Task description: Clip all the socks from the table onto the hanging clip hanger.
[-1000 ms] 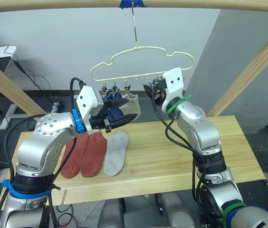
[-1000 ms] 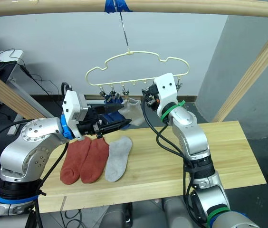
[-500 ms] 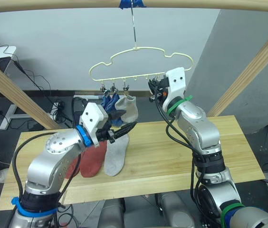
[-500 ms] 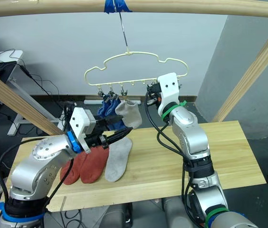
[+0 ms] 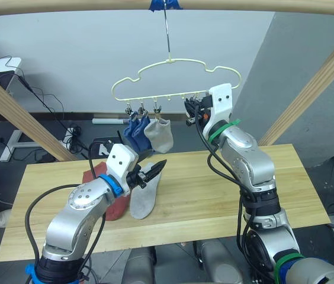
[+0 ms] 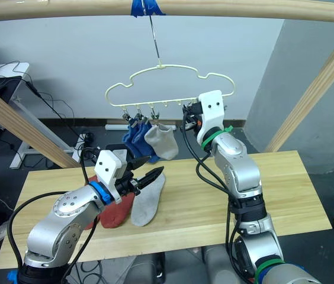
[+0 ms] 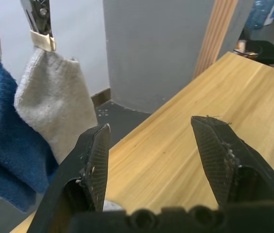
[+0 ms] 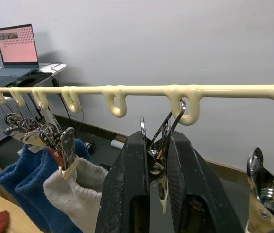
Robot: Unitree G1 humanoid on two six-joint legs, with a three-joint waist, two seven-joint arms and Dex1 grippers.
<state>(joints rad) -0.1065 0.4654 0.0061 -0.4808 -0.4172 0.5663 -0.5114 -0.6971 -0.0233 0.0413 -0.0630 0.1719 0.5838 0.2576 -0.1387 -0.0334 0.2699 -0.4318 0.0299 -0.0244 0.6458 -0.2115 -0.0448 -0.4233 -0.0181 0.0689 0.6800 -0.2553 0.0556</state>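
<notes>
Lowered left gripper (image 5: 157,168) (fingers apart); three socks (image 5: 159,134) hang clipped.

A thick wooden bar (image 5: 167,5) runs across the top, with a patch of blue tape (image 5: 164,5) at its middle. Two slanted wooden beams (image 5: 13,106) brace it, one on each side. Behind stands a pale grey wall (image 5: 66,53), and to the right a darker grey panel (image 5: 297,53). On the dark floor (image 5: 48,127) below the wall lie black cables (image 5: 45,106) and a white strip (image 5: 108,120). In the right wrist view an open laptop (image 8: 16,46) with a pink screen sits on a white desk (image 8: 25,73)
</notes>
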